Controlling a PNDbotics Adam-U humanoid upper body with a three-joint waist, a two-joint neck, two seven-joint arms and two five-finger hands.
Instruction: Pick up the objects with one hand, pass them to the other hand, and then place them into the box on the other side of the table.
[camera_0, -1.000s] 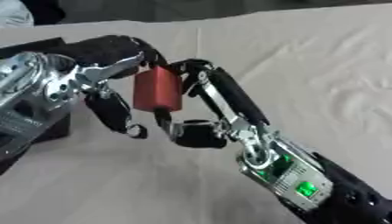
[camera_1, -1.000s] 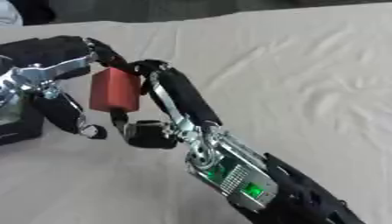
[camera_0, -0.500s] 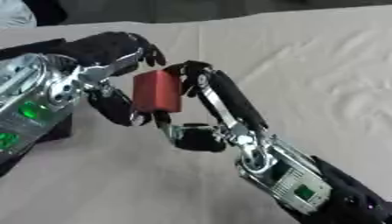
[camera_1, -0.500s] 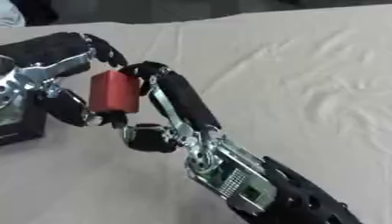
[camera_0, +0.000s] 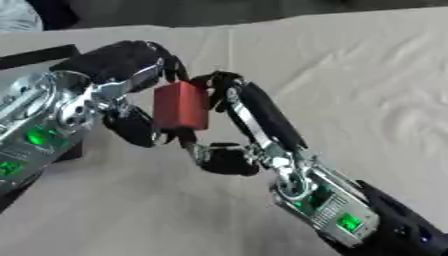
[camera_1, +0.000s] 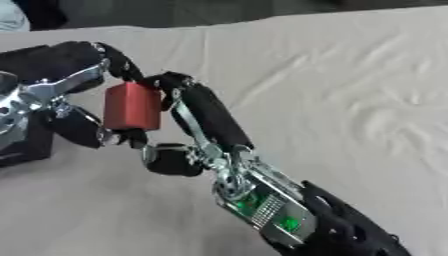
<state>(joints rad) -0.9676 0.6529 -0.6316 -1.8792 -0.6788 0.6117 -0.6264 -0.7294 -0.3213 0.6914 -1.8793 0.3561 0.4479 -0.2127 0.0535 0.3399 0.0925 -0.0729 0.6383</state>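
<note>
Between both robot hands (camera_0: 236, 125), red block (camera_0: 181, 106)

Your right hand (camera_0: 236, 125): black padded fingers on silver metal links, black rounded thumb pad. Your right forearm (camera_0: 328, 202): silver housing, green lit panels, black sleeve toward 5 o'clock. Your left hand (camera_0: 118, 85): black pads, silver frame, green lights.

No readable text or labels.

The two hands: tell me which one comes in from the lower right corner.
The right hand. Its arm rises from the lower right, with fingers on the red block. The left hand enters from the left edge and meets the block from that side.
</note>
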